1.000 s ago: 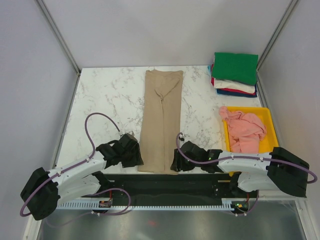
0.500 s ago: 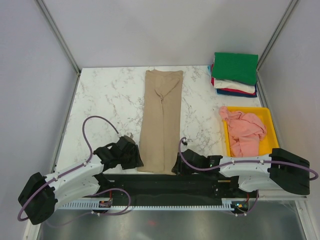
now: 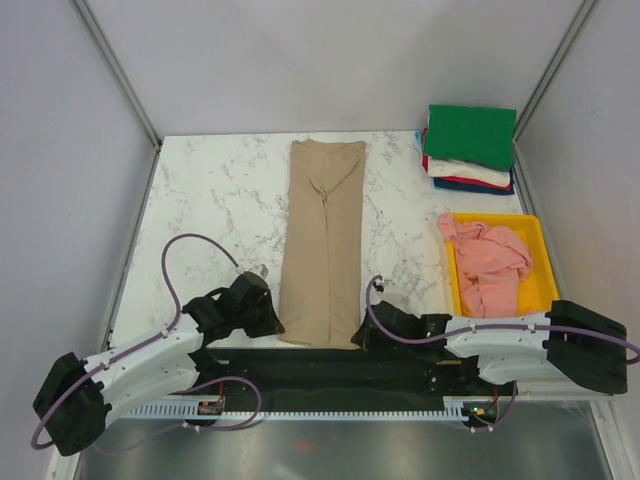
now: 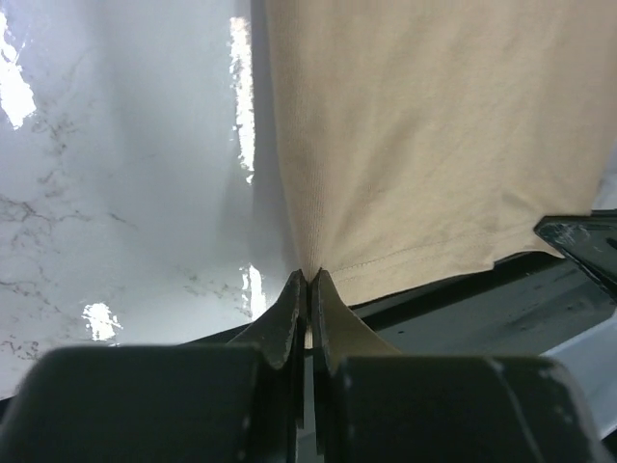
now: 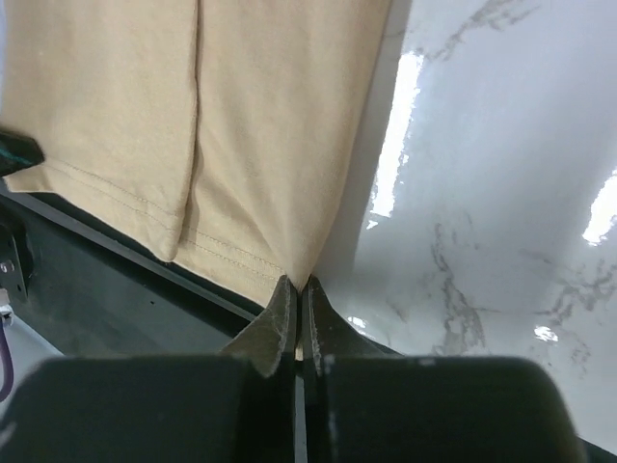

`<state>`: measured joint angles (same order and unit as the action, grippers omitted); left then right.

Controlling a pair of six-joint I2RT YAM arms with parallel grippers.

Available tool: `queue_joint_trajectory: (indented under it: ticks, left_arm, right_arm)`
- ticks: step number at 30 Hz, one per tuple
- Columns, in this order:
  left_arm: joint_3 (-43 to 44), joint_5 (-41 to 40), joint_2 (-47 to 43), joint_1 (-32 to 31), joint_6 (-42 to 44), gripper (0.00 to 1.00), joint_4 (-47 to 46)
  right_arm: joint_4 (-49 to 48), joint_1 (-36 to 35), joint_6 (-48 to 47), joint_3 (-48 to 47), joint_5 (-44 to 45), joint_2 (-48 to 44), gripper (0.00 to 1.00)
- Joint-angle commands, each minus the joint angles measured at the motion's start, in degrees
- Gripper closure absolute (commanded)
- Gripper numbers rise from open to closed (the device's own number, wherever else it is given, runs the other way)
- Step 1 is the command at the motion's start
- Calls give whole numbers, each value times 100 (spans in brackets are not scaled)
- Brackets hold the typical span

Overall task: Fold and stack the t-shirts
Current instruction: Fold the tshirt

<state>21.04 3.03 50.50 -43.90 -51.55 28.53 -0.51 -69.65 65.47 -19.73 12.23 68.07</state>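
Marble for the bench (image 3: 210,200) — largest thing in view, carrying all the rest. Down its middle, laid flat as a long narrow strip with the sides folded in: the tan shirt (image 3: 322,240), hem at the near edge, collar end far. At the far right corner, a neat stack of folded shirts (image 3: 470,150), green on top. Just nearer than that, a yellow tray (image 3: 541,262) holding a crumpled pink shirt (image 3: 488,265). Down at the hem: left gripper (image 4: 308,280), jaws pinched together on the left hem corner; right gripper (image 5: 297,286), likewise clamped on the right one. Judged to be the start of the lengthwise fold — next, probably let go of both corners again, leaving the strip flat with its hem at the near edge.
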Motion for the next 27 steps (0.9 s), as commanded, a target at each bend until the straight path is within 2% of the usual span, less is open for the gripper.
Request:
queue_joint_trajectory:
  ticks: [1, 5, 8, 13, 18, 24, 27]
  left_arm:
    - [40, -110, -391, -31, -30, 98, 64]
    - [505, -21, -225, -31, -4, 98, 379]
    - [1155, -293, -67, -31, 66, 98, 670]
    - [2316, -1101, 477, -13, 399, 98, 1040]
    - [3430, -1524, 1416, 197, 847, 98, 1128]
    - [4503, -1182, 2427, 1277, 1699, 98, 1075]
    - [4769, -902, 2728, 1735, 1972, 98, 795]
  right_arm:
    - [657, -23, 71, 162, 236, -198, 100]
    - [1122, -14, -175, -373, 420, -303, 100]
    - [1352, 196, -499, -883, 509, -304, 100]
    - [1335, 1303, -1499, -1726, 175, -128, 100]
    - [1422, 2181, -2406, -2956, -238, 635, 100]
    - [1598, 2999, -3136, -4257, -615, 1506, 100]
    - [1677, 3360, -3408, -4837, -774, 1954, 100]
